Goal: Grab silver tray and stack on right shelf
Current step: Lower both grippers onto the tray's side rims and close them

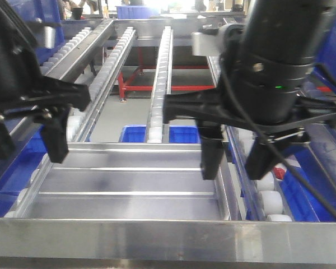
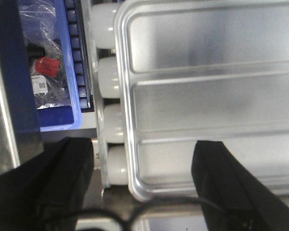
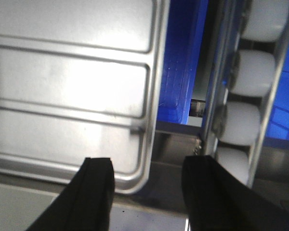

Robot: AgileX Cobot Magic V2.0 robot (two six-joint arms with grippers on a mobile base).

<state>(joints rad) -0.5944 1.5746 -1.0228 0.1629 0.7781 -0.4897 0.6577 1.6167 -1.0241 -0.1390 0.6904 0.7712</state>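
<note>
While the silver tray (image 1: 129, 182) lies crosswise, the left pincer (image 1: 28, 140) and right pincer (image 1: 236, 162) stand open, empty (each straddling one end rim).

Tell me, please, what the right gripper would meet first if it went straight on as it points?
Likely the silver tray: the right gripper straddles its right rim, one finger over the tray floor, though depth is unclear.

Arms matte black; left gripper (image 1: 28, 140) and right gripper (image 1: 237, 161) have blocky flat fingers. Cylindrical right wrist housing (image 1: 280, 33): green LED (image 1: 278, 86), thin black cable (image 1: 311, 190), silver screw (image 1: 258, 67).
</note>
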